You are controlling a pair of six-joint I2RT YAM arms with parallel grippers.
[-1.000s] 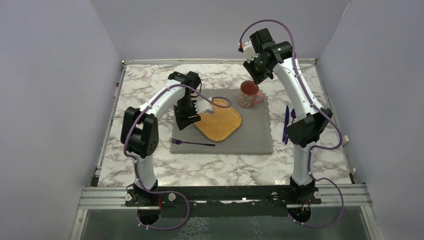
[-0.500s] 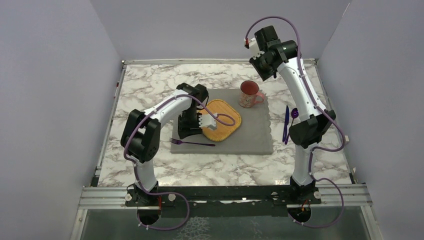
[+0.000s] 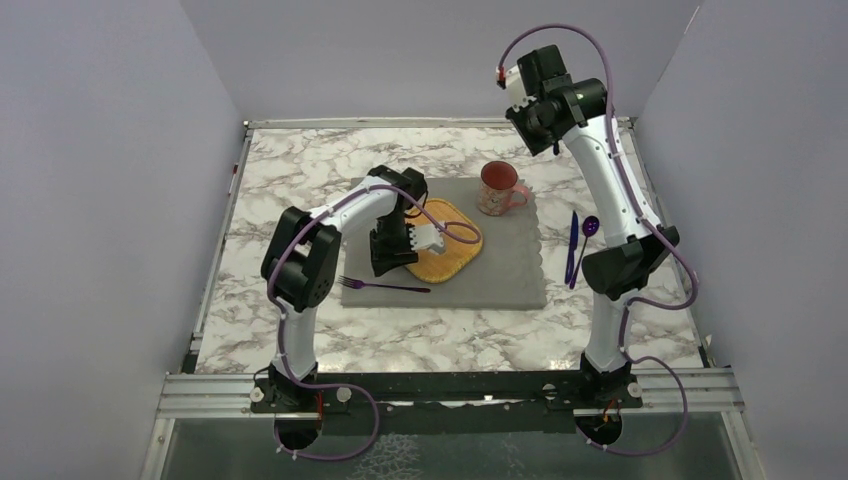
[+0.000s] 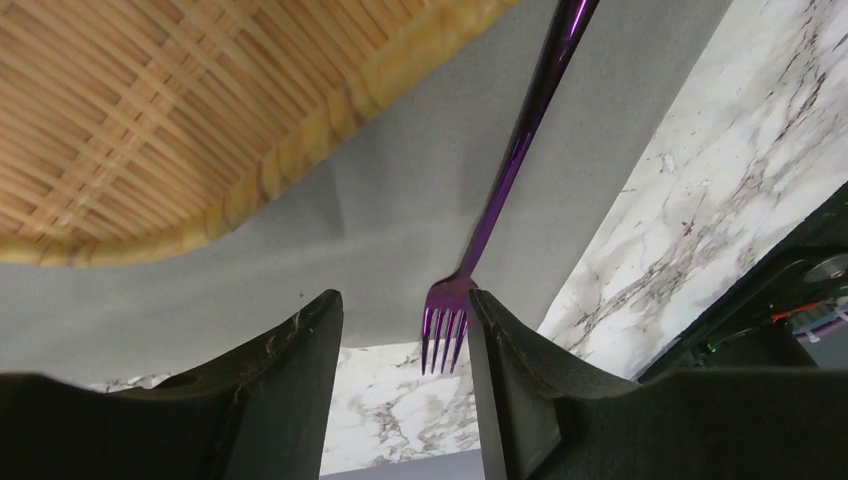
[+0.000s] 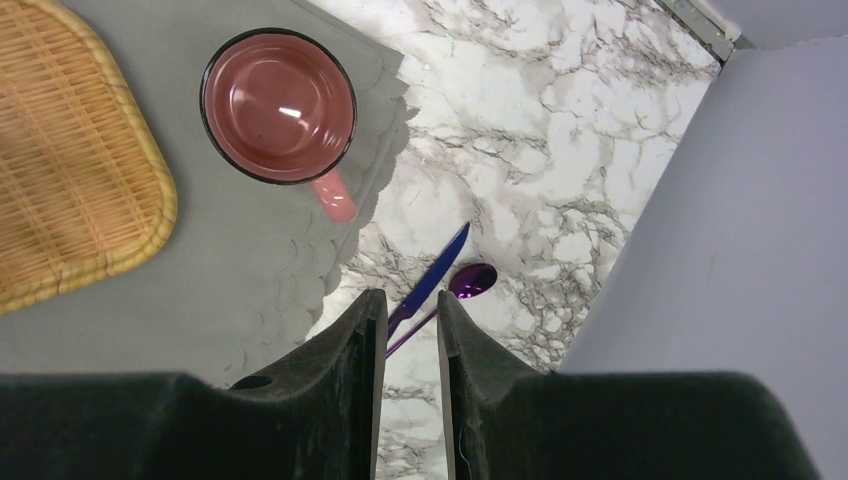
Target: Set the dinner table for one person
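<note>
left fingers [image 4: 290,380] half open, empty — framing fork [image 4: 497,195] tines, lower frame | right fingers [image 5: 345,380] narrowly apart, empty | marble table [image 3: 300,170] mid-frame | risk: closing snags placemat [image 4: 400,230] — fork skids

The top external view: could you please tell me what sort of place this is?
Probably a robot test cell, not a home: plain walls box in the marble dinner table, two arms are bolted to a metal rail at its near edge, and a placemat carries a mug.
</note>
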